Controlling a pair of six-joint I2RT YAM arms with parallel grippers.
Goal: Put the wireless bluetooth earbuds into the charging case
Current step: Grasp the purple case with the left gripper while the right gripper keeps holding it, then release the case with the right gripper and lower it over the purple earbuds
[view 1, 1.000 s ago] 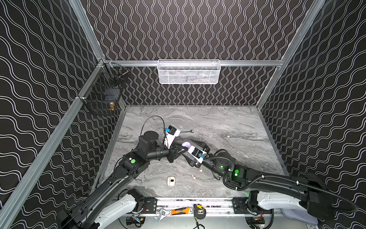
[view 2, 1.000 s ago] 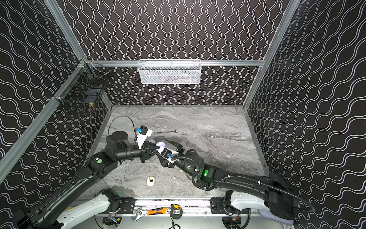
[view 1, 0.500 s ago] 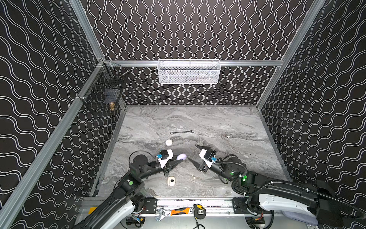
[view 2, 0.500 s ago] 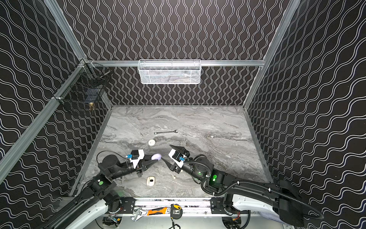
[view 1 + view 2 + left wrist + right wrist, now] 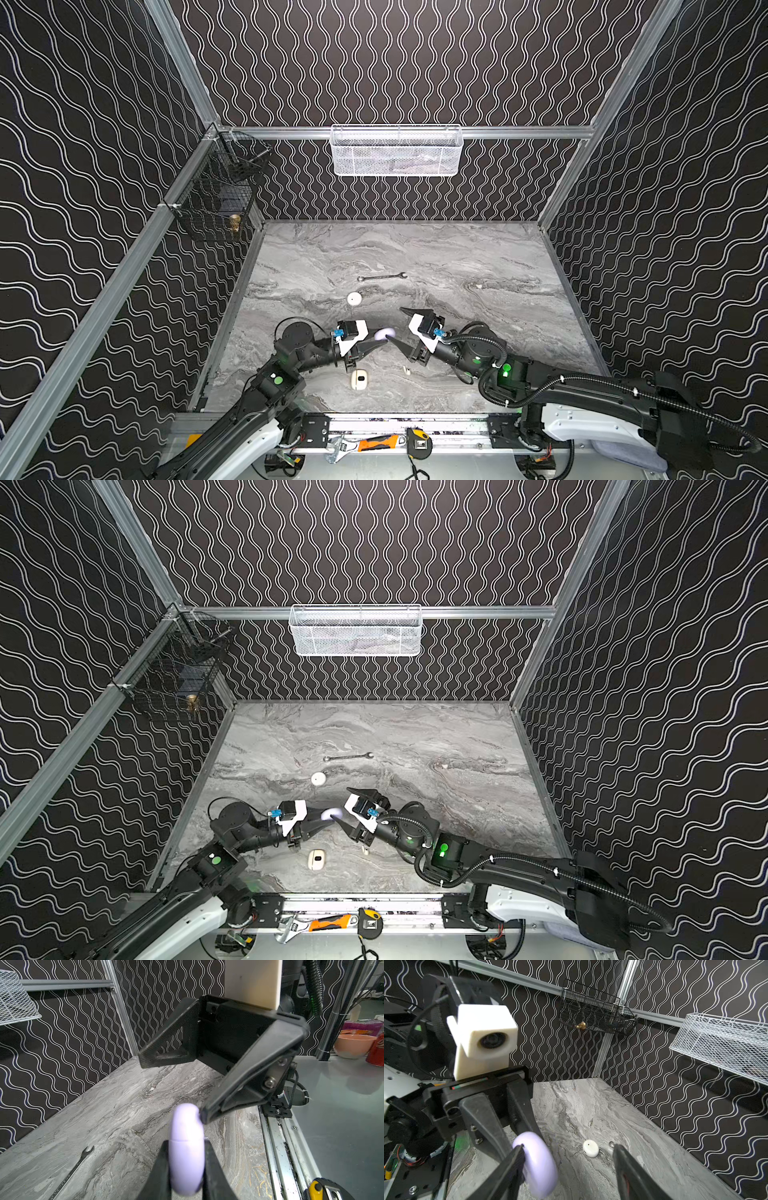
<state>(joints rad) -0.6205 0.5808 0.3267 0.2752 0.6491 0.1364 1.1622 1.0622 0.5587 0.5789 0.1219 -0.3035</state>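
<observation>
White stemmed plastic earbud (image 5: 407,369) lies loose on the grey marble-patterned bench (image 5: 457,257), toward the front edge and close to the right tool's body in both top views. It is too small for us to say more about it. We see the lavender rounded plastic charging case (image 5: 187,1126) clamped between the two black fingers of the left tool (image 5: 379,340). It is lifted off the bench, and its lid seam shows as a thin closed line. The right tool (image 5: 395,323) faces it with its jaws standing wide apart. One black fingertip (image 5: 209,1112) touches the rim of the lavender case, while the second finger is well clear of it. Just in front of the left tool a cream oval case (image 5: 359,379) with a dark spot rests on the bench, near the earbud but apart from it. Farther back we find a white round puck-shaped case (image 5: 353,298) and, beyond that, a slim steel wrench (image 5: 382,276) lying flat.
</observation>
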